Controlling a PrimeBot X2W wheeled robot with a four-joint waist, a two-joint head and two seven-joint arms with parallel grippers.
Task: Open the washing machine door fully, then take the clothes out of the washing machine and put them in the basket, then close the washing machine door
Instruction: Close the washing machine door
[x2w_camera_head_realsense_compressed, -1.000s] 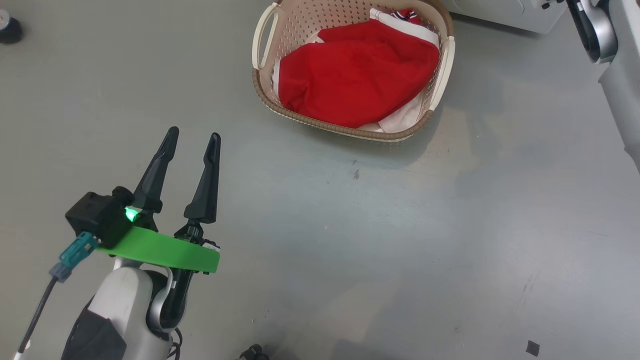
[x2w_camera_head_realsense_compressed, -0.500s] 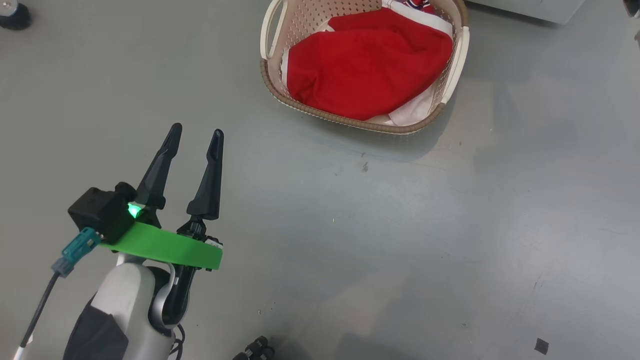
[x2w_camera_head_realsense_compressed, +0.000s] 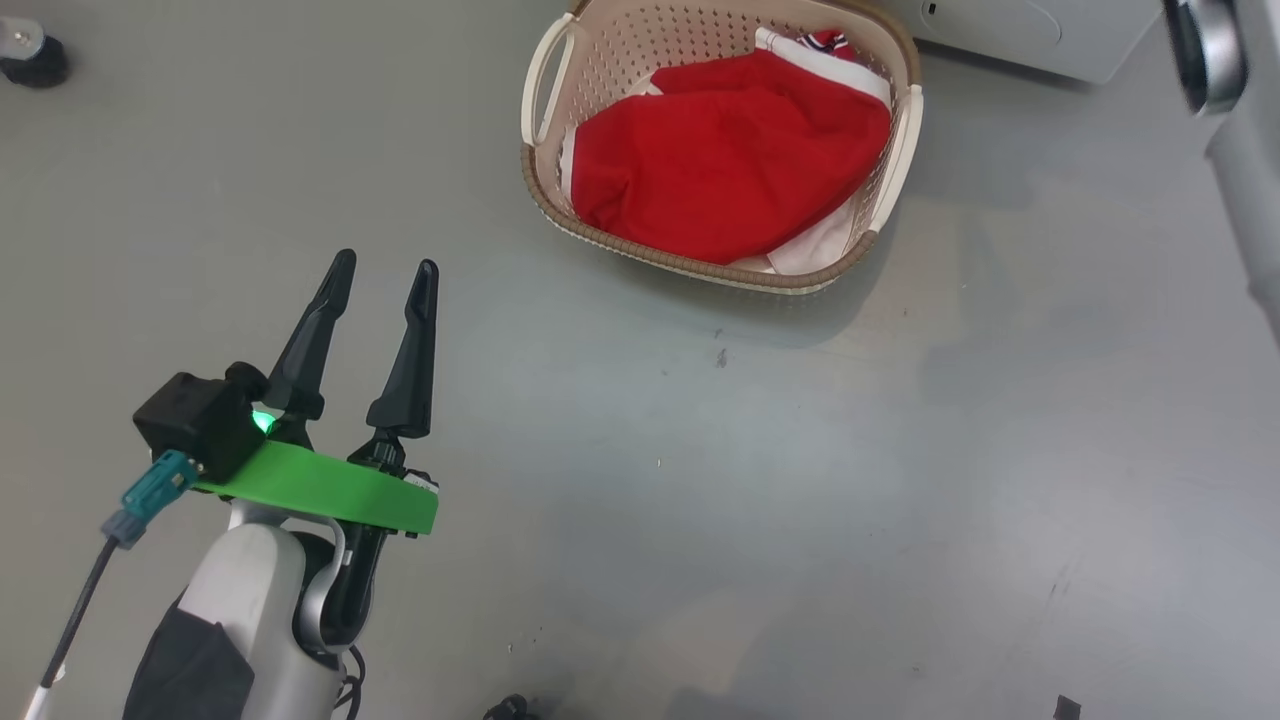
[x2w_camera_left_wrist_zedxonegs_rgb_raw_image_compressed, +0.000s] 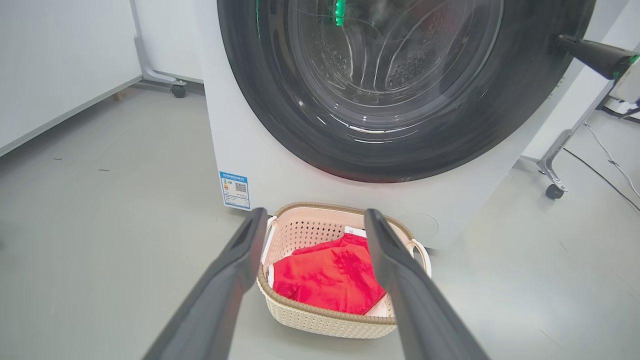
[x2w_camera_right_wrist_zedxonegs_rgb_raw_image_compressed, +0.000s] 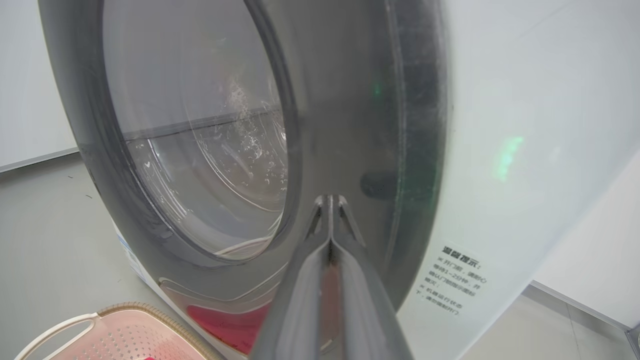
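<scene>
Clothes (x2w_camera_head_realsense_compressed: 730, 170) in basket (x2w_camera_head_realsense_compressed: 700, 265), so right gripper (x2w_camera_right_wrist_zedxonegs_rgb_raw_image_compressed: 328, 200), pressed together, meets door (x2w_camera_right_wrist_zedxonegs_rgb_raw_image_compressed: 350, 100) rim, apparently to shut it; left gripper (x2w_camera_head_realsense_compressed: 385, 270) hangs spread.

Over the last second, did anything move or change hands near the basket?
Nothing visibly moved; only the head camera swayed, so the whole picture shifted. The left tool stays open and empty, and the red clothes lie in the basket as before.
</scene>
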